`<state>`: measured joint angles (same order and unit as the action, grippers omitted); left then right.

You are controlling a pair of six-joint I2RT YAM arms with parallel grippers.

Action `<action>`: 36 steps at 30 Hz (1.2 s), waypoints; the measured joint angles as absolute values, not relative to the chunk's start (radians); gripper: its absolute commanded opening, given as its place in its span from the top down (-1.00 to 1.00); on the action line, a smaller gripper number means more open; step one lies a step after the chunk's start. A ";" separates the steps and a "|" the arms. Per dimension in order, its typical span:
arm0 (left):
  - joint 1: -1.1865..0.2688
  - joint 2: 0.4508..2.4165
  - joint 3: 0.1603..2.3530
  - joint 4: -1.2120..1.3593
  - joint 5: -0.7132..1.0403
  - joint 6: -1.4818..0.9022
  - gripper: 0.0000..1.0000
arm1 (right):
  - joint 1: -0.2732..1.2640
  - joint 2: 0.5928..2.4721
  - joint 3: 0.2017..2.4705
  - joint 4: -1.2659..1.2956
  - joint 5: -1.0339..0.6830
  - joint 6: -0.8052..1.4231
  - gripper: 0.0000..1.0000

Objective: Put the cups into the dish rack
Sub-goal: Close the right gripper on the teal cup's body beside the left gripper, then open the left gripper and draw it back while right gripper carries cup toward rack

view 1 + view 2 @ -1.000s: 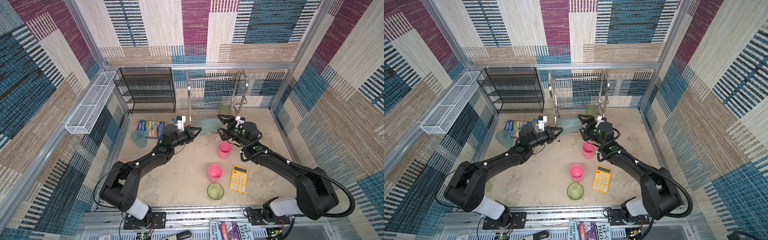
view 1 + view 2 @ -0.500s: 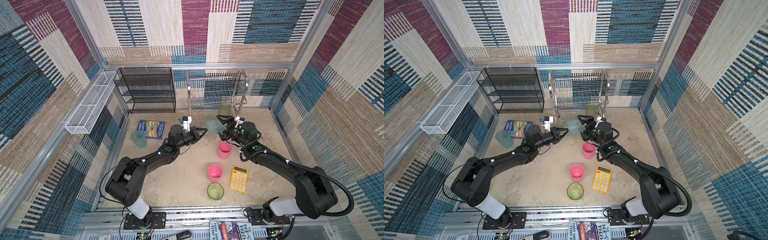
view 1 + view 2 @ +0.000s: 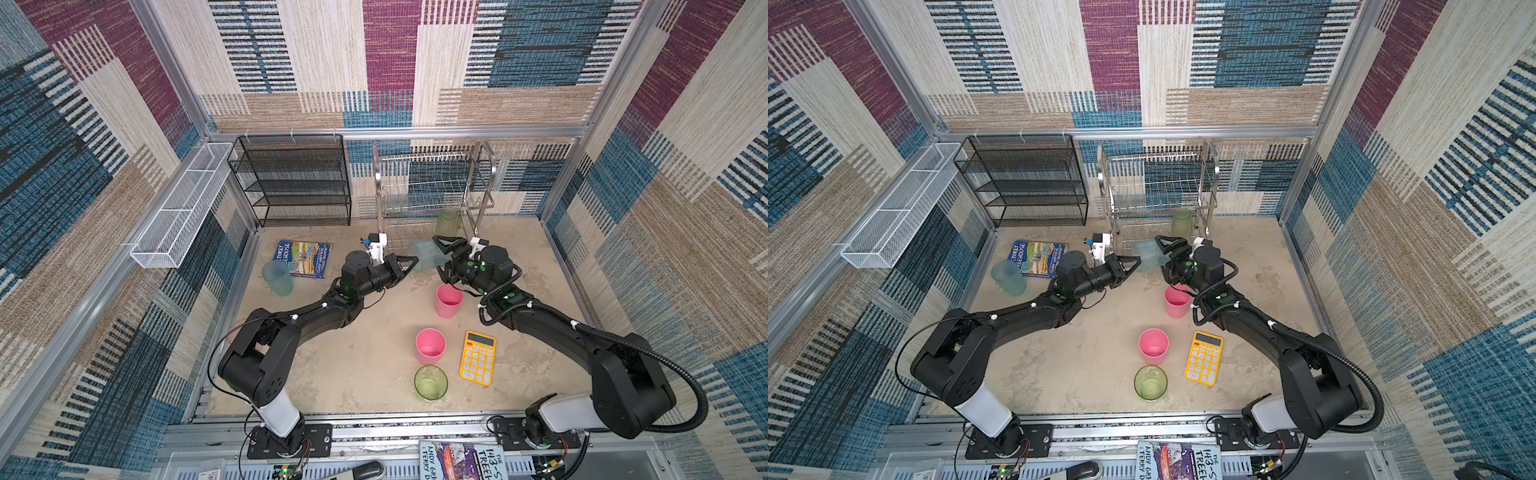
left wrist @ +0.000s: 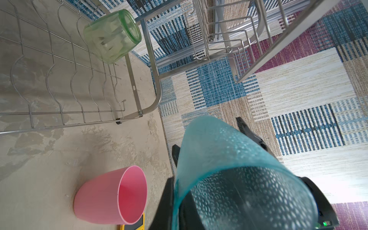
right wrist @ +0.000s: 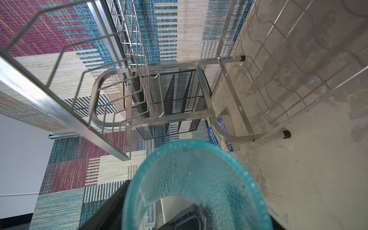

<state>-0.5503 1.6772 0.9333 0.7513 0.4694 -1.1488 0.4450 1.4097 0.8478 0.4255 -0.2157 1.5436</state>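
Your left fingers (image 3: 405,263) are clamped on the rim wall of the teal cup (image 3: 426,255), held sideways in the air just before the dish rack (image 3: 432,183), while your right fingers (image 3: 443,241) straddle its base end, contact unclear.

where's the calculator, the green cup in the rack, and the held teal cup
calculator (image 3: 477,363): in a top view, its keypad
green cup (image 4: 107,39): left wrist view, its side wall
teal cup (image 3: 426,255): in a top view, its side wall
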 measured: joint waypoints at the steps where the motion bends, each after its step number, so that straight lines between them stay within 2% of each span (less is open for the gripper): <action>1: -0.550 1.678 0.933 0.752 0.469 -1.149 0.81 | 0.445 1.409 0.848 0.425 -0.213 1.544 -0.40; 8: -0.550 1.679 0.934 0.750 0.466 -1.144 0.58 | 0.445 1.407 0.842 0.421 -0.197 1.542 -0.30; 13: -0.550 1.663 0.928 0.740 0.449 -1.129 0.24 | 0.445 1.402 0.840 0.413 -0.172 1.520 -0.27; 21: -0.550 1.603 0.892 0.675 0.442 -1.092 -0.18 | 0.446 1.361 0.840 0.364 -0.105 1.438 -0.24; 29: -0.547 1.503 0.882 0.480 0.413 -1.011 -0.43 | 0.449 1.330 0.830 0.322 -0.006 1.321 -0.23; 36: -0.547 1.382 0.945 0.173 0.342 -0.868 -0.60 | 0.461 1.290 0.818 0.304 0.080 1.206 -0.23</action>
<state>-0.5472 1.3823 0.9455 0.1730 0.3424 -0.8684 0.4610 1.2903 0.8181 0.3042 0.0799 1.2064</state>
